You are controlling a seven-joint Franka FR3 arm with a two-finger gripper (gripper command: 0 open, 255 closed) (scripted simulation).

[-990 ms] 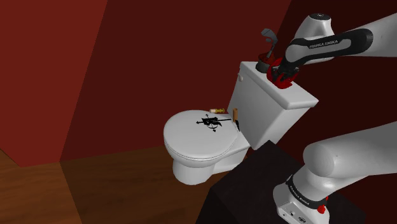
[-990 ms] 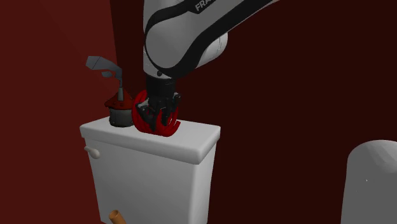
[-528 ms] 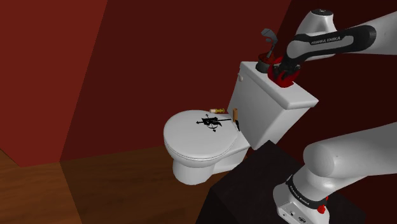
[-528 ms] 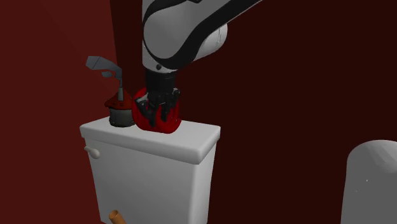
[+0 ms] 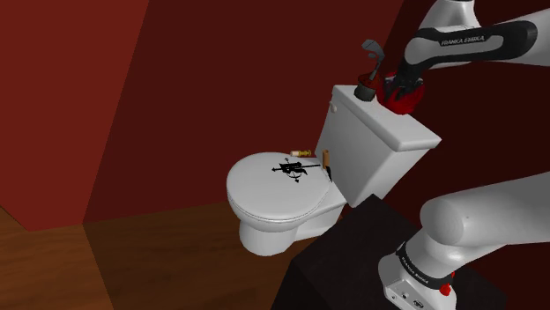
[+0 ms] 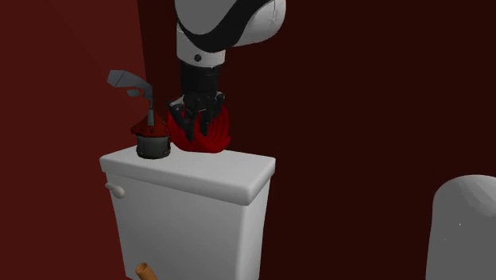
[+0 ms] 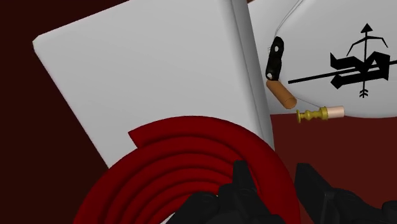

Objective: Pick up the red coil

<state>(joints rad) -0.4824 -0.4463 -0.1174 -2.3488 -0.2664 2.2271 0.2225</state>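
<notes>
The red coil (image 6: 213, 134) is a flat spiral of red tube, held upright over the white toilet tank lid (image 6: 230, 171). My black gripper (image 6: 195, 119) comes down from above and is shut on the coil's edge. In the shoulder view the coil (image 5: 405, 97) hangs at the lid's far end under the gripper (image 5: 397, 86). The wrist view has the coil (image 7: 184, 168) clasped between my fingers (image 7: 243, 181), with the tank lid (image 7: 146, 76) just below it.
A dark pot with a red rim and a grey hooked handle (image 6: 149, 137) stands on the lid close beside the coil. Below are the toilet seat lid (image 5: 264, 189) with a black emblem, a small brass piece (image 7: 318, 114) and a brown peg (image 7: 281, 95). Dark red walls surround.
The gripper has risen with the coil in it, lifting it off the tank lid. The coil has turned from slanted to more upright. The pot has not moved.
</notes>
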